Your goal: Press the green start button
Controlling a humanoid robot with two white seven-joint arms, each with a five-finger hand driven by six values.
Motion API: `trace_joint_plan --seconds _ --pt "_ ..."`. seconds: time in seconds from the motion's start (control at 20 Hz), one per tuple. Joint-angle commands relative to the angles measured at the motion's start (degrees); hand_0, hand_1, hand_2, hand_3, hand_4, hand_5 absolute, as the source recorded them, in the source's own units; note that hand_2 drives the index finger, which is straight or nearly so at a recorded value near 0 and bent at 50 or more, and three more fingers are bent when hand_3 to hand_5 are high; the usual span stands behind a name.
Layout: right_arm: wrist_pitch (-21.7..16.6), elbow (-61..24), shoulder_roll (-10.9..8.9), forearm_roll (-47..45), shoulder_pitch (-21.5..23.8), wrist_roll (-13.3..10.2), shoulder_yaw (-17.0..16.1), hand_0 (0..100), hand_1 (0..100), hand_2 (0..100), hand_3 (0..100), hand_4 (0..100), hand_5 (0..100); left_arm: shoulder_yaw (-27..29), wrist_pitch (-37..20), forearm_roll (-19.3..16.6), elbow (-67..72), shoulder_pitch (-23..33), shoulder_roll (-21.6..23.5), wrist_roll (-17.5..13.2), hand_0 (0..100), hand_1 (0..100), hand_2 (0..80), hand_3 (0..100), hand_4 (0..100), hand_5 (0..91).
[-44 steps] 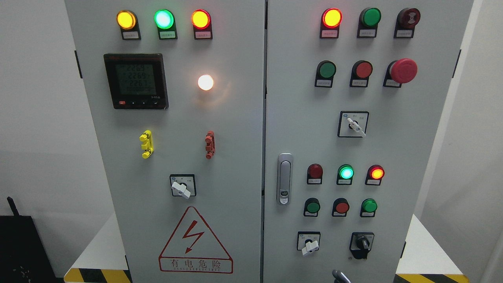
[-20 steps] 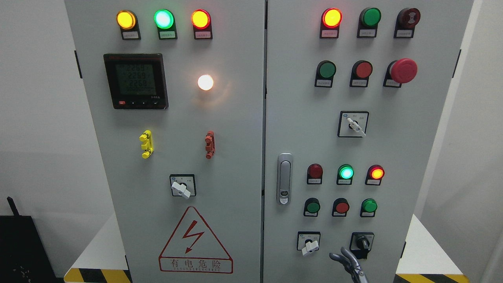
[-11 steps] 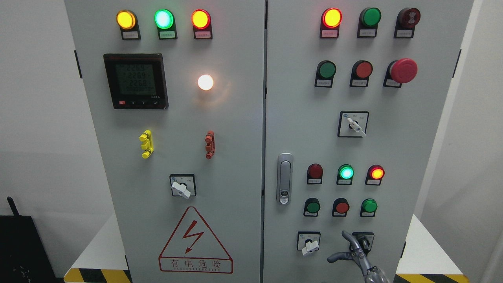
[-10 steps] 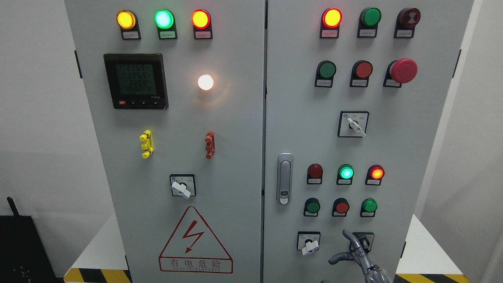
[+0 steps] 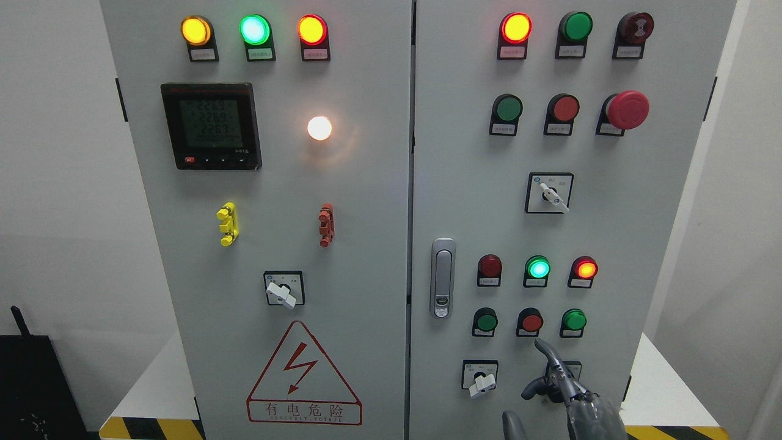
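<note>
The grey control cabinet (image 5: 366, 201) fills the head view. On its right door, a low row holds a green button (image 5: 487, 320), a red button (image 5: 531, 321) and a second green button (image 5: 574, 319). Higher up are two more green buttons (image 5: 508, 108) (image 5: 577, 26). My right hand (image 5: 540, 370) rises from the bottom right with nothing in it. Its index finger (image 5: 545, 353) points up, the tip just below the red button and left of the second green one, touching neither. The thumb (image 5: 530, 388) sticks out left. The hand hides a black rotary switch.
Near the hand are a white-handled selector switch (image 5: 480, 376), a lit green lamp (image 5: 538, 268), a lit red lamp (image 5: 585, 269) and the door handle (image 5: 442, 278). A red mushroom stop button (image 5: 627, 110) juts out at the upper right. White platform edges (image 5: 666, 391) flank the cabinet.
My right hand has come up from the bottom edge along the right door. Its index fingertip moved from the black rotary switch to just under the low button row.
</note>
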Motion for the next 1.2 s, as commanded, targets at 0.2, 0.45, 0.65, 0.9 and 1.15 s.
trace_joint_plan --seconds 0.2,0.45,0.65,0.9,1.15 --pt "-0.06 3.31 0.05 7.84 -2.81 -0.26 -0.41 48 33 0 62 61 58 0.0 0.0 0.0 0.0 -0.01 0.0 0.0 12 56 0.0 0 0 0.0" --pt "-0.06 4.71 0.13 9.42 -3.95 -0.26 0.73 49 34 0 62 62 57 0.0 0.0 0.0 0.0 -0.01 0.0 0.0 12 56 0.0 0 0 0.0" --pt "-0.06 6.21 0.13 10.57 -4.83 -0.26 1.7 50 34 0 62 62 57 0.0 0.0 0.0 0.0 -0.01 0.0 0.0 12 56 0.0 0 0 0.0" --pt "-0.06 8.58 0.22 11.45 -6.59 -0.52 1.97 51 34 0 63 62 57 0.0 0.0 0.0 0.0 -0.01 0.0 0.0 12 56 0.0 0 0 0.0" --pt "-0.06 10.07 0.14 11.54 -7.38 -0.61 1.97 51 34 0 63 62 57 0.0 0.0 0.0 0.0 -0.01 0.0 0.0 12 56 0.0 0 0 0.0"
